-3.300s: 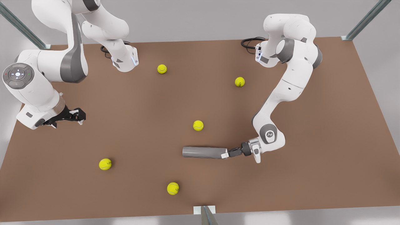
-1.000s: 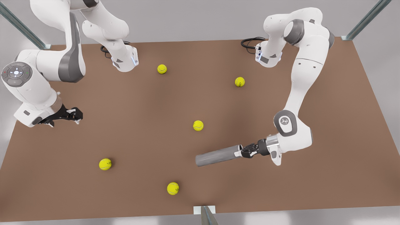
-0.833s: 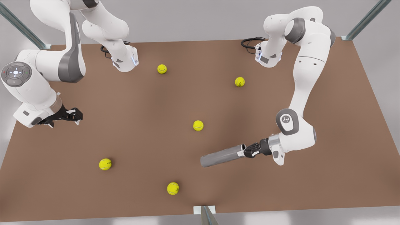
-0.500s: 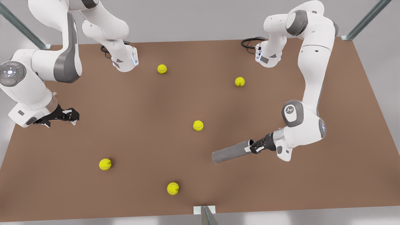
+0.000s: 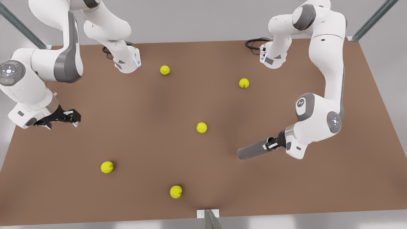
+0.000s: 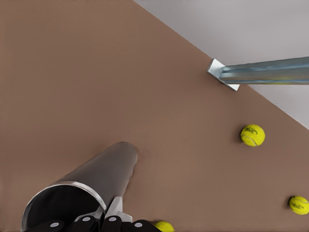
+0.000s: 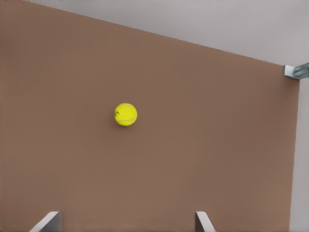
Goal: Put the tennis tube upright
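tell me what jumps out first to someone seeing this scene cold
The grey tennis tube stands out first: the left gripper, at the front view's right, holds it by its open rimmed end, tilted with the far end low toward the brown table. Five yellow tennis balls lie scattered across the table. The right gripper waits at the front view's left, fingers open.

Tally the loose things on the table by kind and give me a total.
Yellow tennis balls: 5
Grey tennis tube: 1, held at its open end by the left gripper
Total: 6
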`<state>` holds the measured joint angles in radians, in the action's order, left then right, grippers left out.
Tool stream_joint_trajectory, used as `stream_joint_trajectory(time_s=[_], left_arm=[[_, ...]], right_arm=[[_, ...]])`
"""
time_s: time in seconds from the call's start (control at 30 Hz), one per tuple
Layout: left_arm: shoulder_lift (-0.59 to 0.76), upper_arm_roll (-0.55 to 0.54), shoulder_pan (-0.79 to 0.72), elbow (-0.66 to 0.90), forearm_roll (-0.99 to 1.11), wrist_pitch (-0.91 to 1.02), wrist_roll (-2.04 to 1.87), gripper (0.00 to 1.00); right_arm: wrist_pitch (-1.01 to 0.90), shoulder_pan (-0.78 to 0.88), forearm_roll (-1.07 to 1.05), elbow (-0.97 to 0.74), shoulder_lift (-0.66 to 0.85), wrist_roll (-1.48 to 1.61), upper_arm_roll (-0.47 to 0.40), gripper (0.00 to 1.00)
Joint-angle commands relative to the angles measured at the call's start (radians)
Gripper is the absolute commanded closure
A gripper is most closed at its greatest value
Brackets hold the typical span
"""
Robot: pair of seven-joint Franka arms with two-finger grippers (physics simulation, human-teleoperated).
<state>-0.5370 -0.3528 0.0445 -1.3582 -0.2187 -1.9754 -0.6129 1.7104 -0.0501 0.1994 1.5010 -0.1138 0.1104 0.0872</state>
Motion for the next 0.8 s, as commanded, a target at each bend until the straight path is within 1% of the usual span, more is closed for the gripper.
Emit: stream_joint_trajectory(time_s=[0.0,0.13,0.17,0.4,0.47,0.5,0.77], left_arm=[[0.0,0.0,0.0,0.001,0.041,0.001,0.001,0.79],[0.014,-0.002,-0.002,0.001,0.114,0.049,0.001,0.79],[0.017,-0.002,-0.002,0.001,0.156,0.05,-0.001,0.79],[0.018,-0.003,-0.003,0.001,0.309,0.073,-0.001,0.79],[0.018,-0.002,-0.003,0.001,0.312,0.082,0.002,0.79],[0.018,-0.005,-0.009,0.001,0.355,0.089,0.001,0.79],[0.006,-0.008,-0.017,-0.001,0.478,0.112,0.004,0.79]], right_arm=[[-0.002,0.004,0.0,-0.001,0.002,0.0,0.002,0.0],[-0.031,-0.008,-0.015,-0.002,-0.004,0.0,-0.001,0.0],[-0.028,-0.014,-0.055,-0.002,-0.007,0.003,-0.003,0.0],[-0.003,-0.016,-0.064,0.059,-0.01,0.0,-0.001,0.0],[0.005,-0.02,-0.066,0.064,-0.026,0.0,0.0,0.0],[0.006,-0.02,-0.066,0.064,-0.029,0.0,0.0,0.0],[0.015,-0.031,-0.087,0.064,-0.05,0.003,-0.001,0.0]])
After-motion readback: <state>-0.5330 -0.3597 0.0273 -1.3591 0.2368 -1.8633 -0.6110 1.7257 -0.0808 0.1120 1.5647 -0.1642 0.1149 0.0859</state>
